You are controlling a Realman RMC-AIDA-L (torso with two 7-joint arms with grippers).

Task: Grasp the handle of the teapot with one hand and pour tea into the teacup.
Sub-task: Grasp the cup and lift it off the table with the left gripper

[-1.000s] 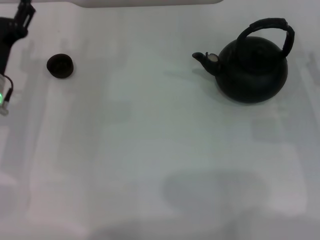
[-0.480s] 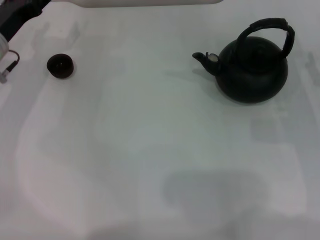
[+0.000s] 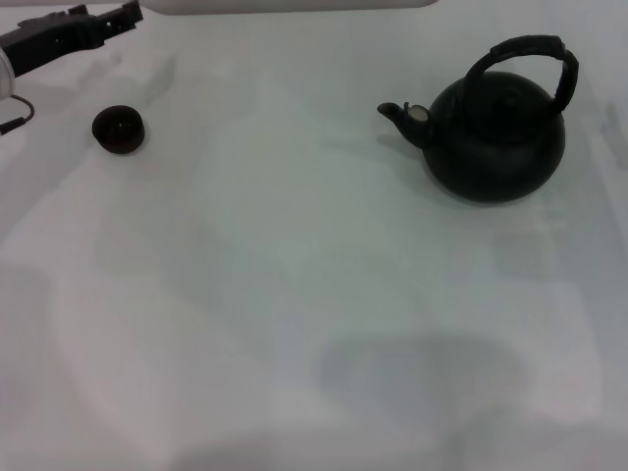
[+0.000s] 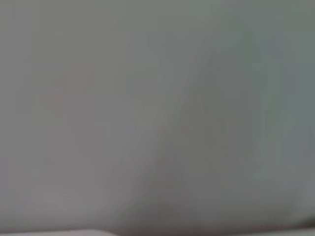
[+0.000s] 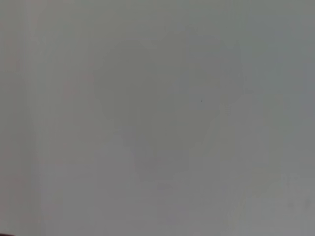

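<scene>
Left gripper (image 3: 126, 14) poking in at the upper left corner of the head view, up off the table (image 3: 294, 294), nothing in it; can't tell how far open. Just below it, the tiny teacup (image 3: 119, 130), untouched. Way over at upper right, the teapot (image 3: 496, 137), upright, spout toward the cup, handle (image 3: 525, 57) arched on top. Wrist views just blank pale surface.

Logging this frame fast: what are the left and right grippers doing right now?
Left gripper: above the table's far left corner, beyond the teacup, holding nothing; open or closed cannot be told.
Right gripper: not in view.
</scene>
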